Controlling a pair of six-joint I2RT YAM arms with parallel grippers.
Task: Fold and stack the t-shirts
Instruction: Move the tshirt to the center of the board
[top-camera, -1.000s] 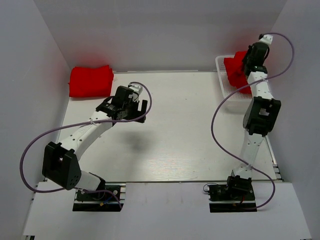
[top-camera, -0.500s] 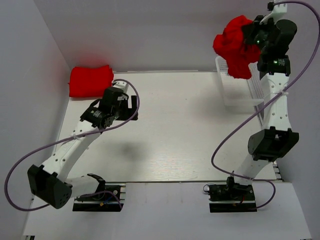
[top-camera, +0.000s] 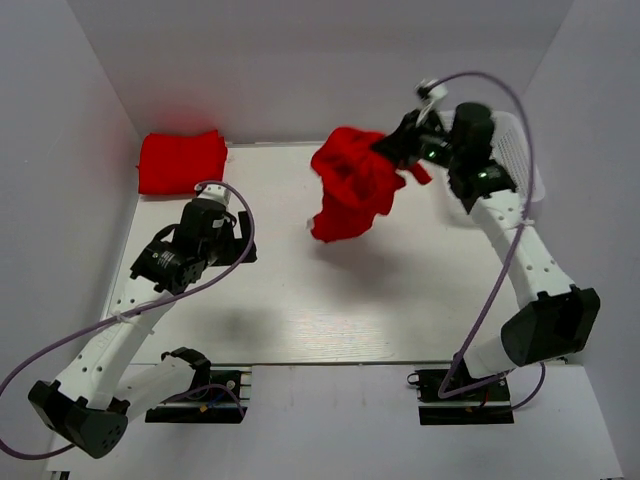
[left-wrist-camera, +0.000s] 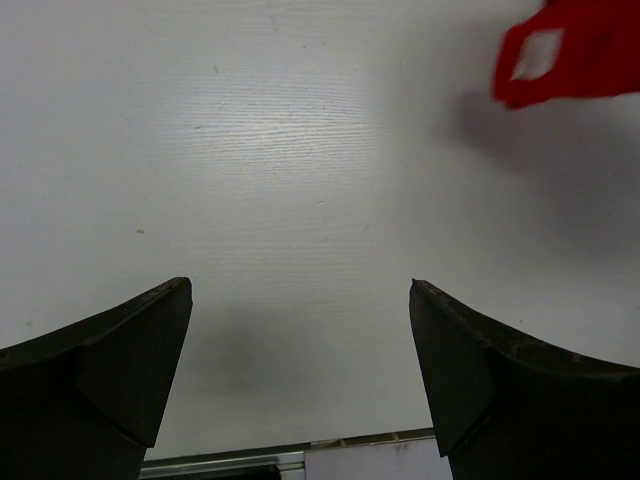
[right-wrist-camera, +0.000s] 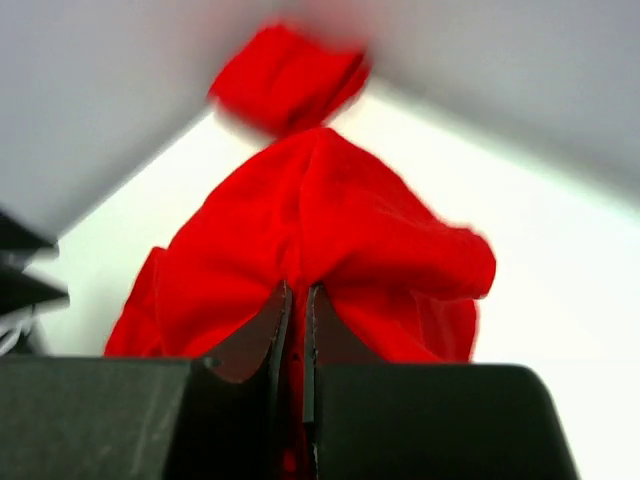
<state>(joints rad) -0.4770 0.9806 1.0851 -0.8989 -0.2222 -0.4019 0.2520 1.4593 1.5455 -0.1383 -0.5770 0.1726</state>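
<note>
My right gripper (top-camera: 392, 152) is shut on a crumpled red t-shirt (top-camera: 350, 195) and holds it hanging in the air over the middle back of the table; in the right wrist view the cloth (right-wrist-camera: 320, 240) bunches out from between the closed fingers. A folded red t-shirt (top-camera: 181, 161) lies at the back left corner, and it also shows in the right wrist view (right-wrist-camera: 288, 78). My left gripper (top-camera: 243, 236) is open and empty, well above the table left of centre. A piece of the hanging shirt (left-wrist-camera: 570, 52) shows at the upper right of the left wrist view.
A white mesh basket (top-camera: 520, 150) stands at the back right, partly hidden behind my right arm. White walls close the table in at the back and both sides. The white tabletop (top-camera: 330, 300) lies under the hanging shirt.
My right gripper has lifted the red t-shirt out of the basket and swung it left and up toward the table's middle. My left arm has pulled back toward the near left.
</note>
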